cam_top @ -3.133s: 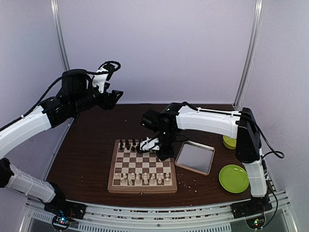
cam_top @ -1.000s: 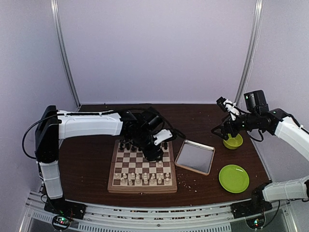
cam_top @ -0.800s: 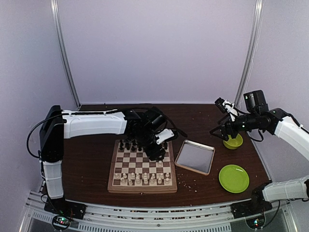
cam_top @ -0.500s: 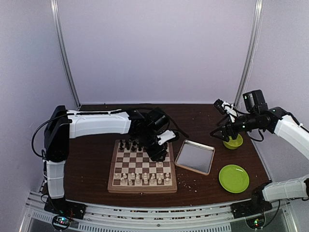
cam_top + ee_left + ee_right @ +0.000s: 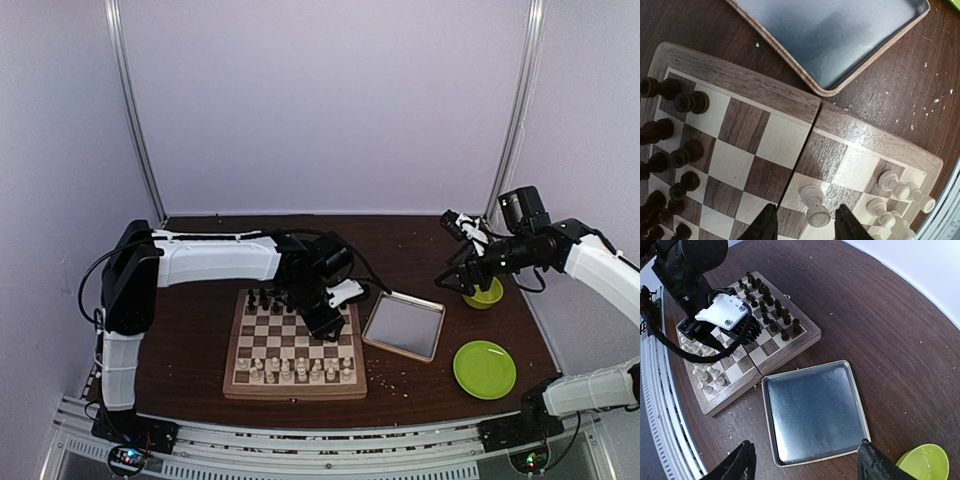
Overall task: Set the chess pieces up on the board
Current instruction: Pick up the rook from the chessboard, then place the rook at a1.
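Chess pieces [image 5: 296, 370] in cream stand in two rows along the near side of one wooden checkered board [image 5: 740, 82]; they are too small to count surely. One glossy, flat-topped cream rook [image 5: 813, 204] stands just beside the board's centre seam, between the left fingers [image 5: 769, 226], which are parted, neither visibly touching it. The right fingers [image 5: 742, 460] are spread wide above the dark desk [image 5: 900, 340], holding nothing. One shiny metal tray [image 5: 815, 412] lies beside the board, with one green bowl [image 5: 484, 293] and one green plate [image 5: 484, 369] further right.

Lab booth: pale walls [image 5: 320, 100], aluminium rails [image 5: 330, 440]
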You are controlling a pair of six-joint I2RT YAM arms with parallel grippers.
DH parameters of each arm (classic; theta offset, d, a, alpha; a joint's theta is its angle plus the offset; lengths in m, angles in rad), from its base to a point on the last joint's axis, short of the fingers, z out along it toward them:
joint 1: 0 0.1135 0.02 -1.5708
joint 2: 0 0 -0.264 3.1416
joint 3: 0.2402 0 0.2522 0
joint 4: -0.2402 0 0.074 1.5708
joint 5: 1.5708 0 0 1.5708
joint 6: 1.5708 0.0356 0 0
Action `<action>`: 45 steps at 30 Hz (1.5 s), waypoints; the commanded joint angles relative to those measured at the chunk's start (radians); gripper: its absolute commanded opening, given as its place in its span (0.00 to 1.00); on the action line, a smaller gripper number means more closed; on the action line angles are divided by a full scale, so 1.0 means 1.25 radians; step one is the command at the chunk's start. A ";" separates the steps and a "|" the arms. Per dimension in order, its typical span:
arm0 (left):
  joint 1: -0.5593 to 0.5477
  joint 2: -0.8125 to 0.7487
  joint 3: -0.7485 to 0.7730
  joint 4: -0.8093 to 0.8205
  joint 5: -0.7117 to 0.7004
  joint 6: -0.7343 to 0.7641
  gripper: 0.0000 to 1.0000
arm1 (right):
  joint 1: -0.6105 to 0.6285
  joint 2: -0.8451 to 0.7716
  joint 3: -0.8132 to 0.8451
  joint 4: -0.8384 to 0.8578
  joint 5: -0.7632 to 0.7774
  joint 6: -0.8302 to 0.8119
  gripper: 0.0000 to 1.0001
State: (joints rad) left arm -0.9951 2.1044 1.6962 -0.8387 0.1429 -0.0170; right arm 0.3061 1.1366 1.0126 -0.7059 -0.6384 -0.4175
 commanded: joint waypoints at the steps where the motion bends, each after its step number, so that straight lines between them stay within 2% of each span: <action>1: -0.003 0.018 0.022 -0.004 0.018 -0.005 0.38 | 0.000 0.005 0.022 -0.008 -0.012 -0.007 0.69; 11: -0.004 0.027 0.024 -0.004 0.023 -0.005 0.23 | 0.000 0.028 0.034 -0.031 -0.019 -0.017 0.66; 17: -0.003 0.023 0.039 -0.029 0.021 -0.002 0.07 | 0.001 0.033 0.037 -0.036 -0.024 -0.017 0.65; 20: 0.006 0.001 0.040 -0.043 0.011 0.001 0.05 | 0.000 0.035 0.036 -0.037 -0.026 -0.018 0.65; 23: 0.042 -0.053 0.012 -0.030 0.028 -0.011 0.04 | 0.000 0.039 0.035 -0.037 -0.023 -0.019 0.64; 29: 0.144 -0.204 -0.146 0.042 0.145 -0.034 0.04 | 0.001 0.050 0.039 -0.044 -0.028 -0.021 0.63; 35: 0.196 -0.382 -0.294 0.034 0.088 -0.069 0.05 | 0.002 0.065 0.043 -0.051 -0.031 -0.026 0.62; 40: 0.202 -0.499 -0.379 -0.032 0.026 -0.095 0.05 | 0.013 0.082 0.046 -0.058 -0.029 -0.033 0.62; 45: 0.202 -0.600 -0.462 -0.061 0.009 -0.136 0.06 | 0.026 0.108 0.056 -0.072 -0.020 -0.045 0.61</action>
State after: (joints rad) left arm -0.7433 1.4345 1.1824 -0.8715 0.1928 -0.1314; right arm 0.3218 1.2472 1.0462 -0.7692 -0.6586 -0.4503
